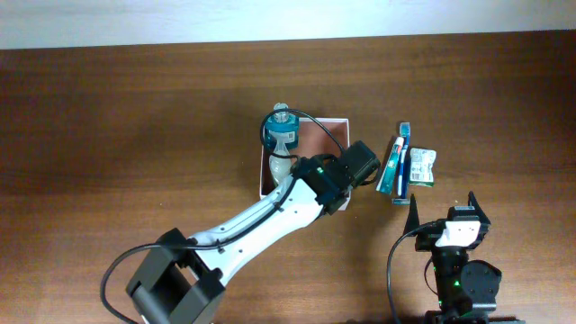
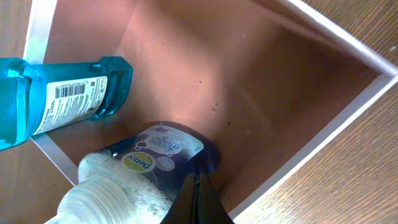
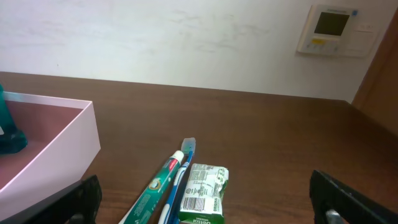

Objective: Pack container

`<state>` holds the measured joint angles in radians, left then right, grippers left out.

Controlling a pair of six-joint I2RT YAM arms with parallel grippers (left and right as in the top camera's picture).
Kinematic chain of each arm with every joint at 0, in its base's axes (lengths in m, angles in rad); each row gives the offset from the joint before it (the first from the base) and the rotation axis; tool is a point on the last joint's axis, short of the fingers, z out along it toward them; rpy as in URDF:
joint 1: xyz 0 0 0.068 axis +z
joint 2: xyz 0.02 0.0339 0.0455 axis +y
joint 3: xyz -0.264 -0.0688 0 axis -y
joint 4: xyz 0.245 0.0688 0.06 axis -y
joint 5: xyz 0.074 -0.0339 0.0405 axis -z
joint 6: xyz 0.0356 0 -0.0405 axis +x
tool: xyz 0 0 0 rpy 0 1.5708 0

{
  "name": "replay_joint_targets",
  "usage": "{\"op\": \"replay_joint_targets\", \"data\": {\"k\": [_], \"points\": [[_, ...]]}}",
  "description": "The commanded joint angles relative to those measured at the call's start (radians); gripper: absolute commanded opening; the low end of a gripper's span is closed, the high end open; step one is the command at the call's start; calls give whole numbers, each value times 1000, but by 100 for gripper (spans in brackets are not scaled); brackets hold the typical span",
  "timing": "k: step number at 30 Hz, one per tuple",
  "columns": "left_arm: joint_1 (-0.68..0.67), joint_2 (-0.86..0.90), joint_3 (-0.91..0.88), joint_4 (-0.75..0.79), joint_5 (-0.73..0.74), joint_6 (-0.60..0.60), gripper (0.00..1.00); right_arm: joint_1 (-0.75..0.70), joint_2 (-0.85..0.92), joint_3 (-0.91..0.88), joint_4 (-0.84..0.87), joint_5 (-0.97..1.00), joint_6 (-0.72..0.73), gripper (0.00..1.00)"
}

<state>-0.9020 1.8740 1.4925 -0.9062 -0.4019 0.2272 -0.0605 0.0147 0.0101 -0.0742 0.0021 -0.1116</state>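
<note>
While the container (image 1: 319, 135) sits mid-desk, left gripper (image 2: 196, 194) hangs over it, closed tight, empty, above the soap bottle (image 2: 158, 152); right gripper (image 1: 446, 211) stands spread wide, seemingly for the toothpaste (image 1: 392, 166).

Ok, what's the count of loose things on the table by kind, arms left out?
Bottles: 2, the blue bottle and the Dettol bottle
Toothpaste tube: 1
Toothbrush: 1
Razor: 1
Green-and-white packet: 1
Container: 1
Total: 7
</note>
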Motion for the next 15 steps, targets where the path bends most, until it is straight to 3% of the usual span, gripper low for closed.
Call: {"op": "replay_joint_targets", "data": {"k": [1, 15], "points": [[0, 12, 14, -8, -26, 64, 0, -6, -8, -5, -6, -2, -4, 98], [41, 12, 13, -73, -25, 104, 0, -6, -8, -5, -6, -2, -5, 98]]}}
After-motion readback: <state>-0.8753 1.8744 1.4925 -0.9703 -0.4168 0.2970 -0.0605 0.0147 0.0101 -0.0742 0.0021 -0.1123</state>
